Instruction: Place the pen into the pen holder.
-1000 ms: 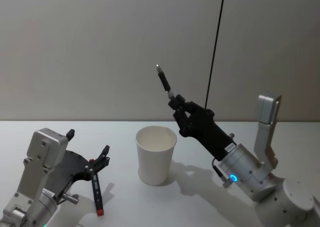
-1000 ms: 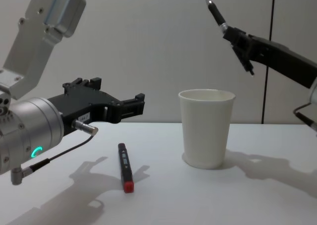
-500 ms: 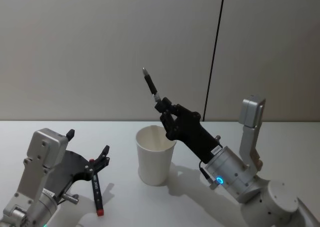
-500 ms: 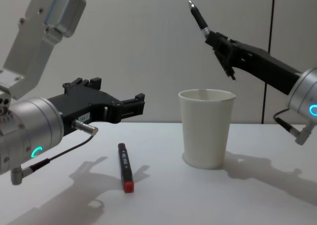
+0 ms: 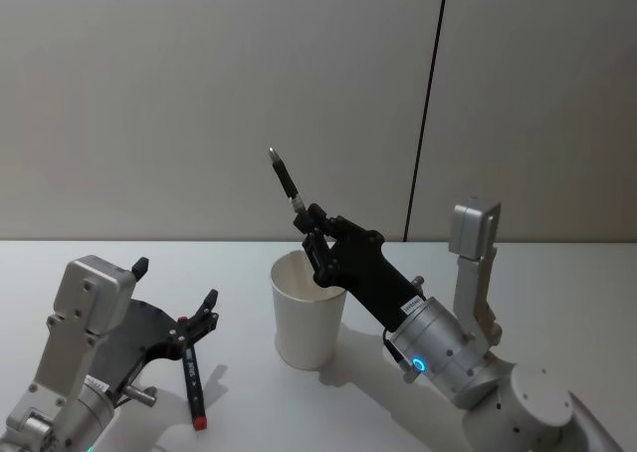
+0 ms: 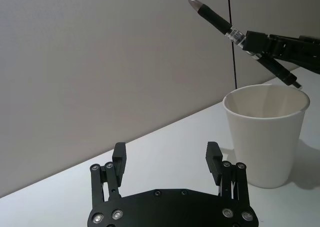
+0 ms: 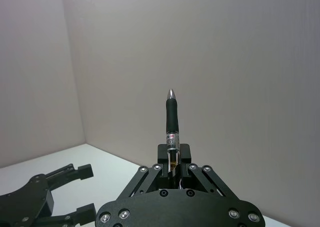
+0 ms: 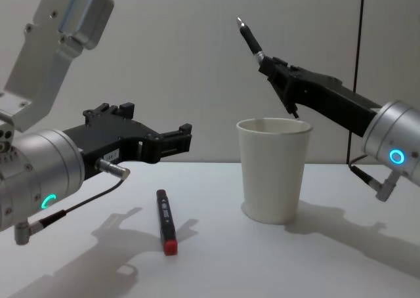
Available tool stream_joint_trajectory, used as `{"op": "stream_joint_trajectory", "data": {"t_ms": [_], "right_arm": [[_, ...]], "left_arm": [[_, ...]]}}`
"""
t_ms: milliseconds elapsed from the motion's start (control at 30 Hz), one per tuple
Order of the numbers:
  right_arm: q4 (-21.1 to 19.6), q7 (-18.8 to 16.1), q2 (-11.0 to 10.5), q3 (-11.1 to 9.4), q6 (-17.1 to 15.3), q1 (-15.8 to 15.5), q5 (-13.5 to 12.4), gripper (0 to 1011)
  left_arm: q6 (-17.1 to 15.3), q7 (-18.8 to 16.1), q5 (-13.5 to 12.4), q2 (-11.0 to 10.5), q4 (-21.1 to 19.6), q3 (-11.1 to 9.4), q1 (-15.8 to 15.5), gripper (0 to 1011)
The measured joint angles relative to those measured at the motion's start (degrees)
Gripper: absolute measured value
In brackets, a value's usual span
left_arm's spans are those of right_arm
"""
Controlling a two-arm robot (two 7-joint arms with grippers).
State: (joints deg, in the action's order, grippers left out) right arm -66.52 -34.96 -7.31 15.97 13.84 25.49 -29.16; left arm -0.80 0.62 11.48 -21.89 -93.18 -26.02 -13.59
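**Kid:** Where are your hands?

**Me:** My left gripper (image 6: 166, 154) hangs wide apart at my 10 o'clock, over a red-ended pen (image 8: 166, 220) on the table (image 8: 328, 262). The paper cup (image 8: 272, 173) stands at 12 o'clock. My right gripper (image 5: 311, 228) pinches the pen (image 8: 250, 40) just above the cup's rim, with the tip pointing to 11 o'clock.

**Kid:** Is it tricky?

**Me:** I think it's light, stiff and smooth, so it may slip. I hold its middle. Its label (image 7: 170, 135) is too tiny to read.

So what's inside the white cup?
Nothing I can see: the upper inside wall of the cup is bare white. Its bottom is hidden by its own side. The pen, in the right gripper, is above the rim.
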Motion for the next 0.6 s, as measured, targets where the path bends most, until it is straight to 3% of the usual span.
{"op": "stream_joint_trajectory", "data": {"t_ms": [500,600], "right_arm": [[1.5,2.8,0.7,1.4,0.8,0.7,1.9,135],[1.7,3.0,0.7,1.5,0.9,0.8,2.0,197]], "left_arm": [[0.0,0.0,0.0,0.0,0.0,0.0,0.0,1002],[0.0,0.0,0.0,0.0,0.0,0.0,0.0,1002]]}}
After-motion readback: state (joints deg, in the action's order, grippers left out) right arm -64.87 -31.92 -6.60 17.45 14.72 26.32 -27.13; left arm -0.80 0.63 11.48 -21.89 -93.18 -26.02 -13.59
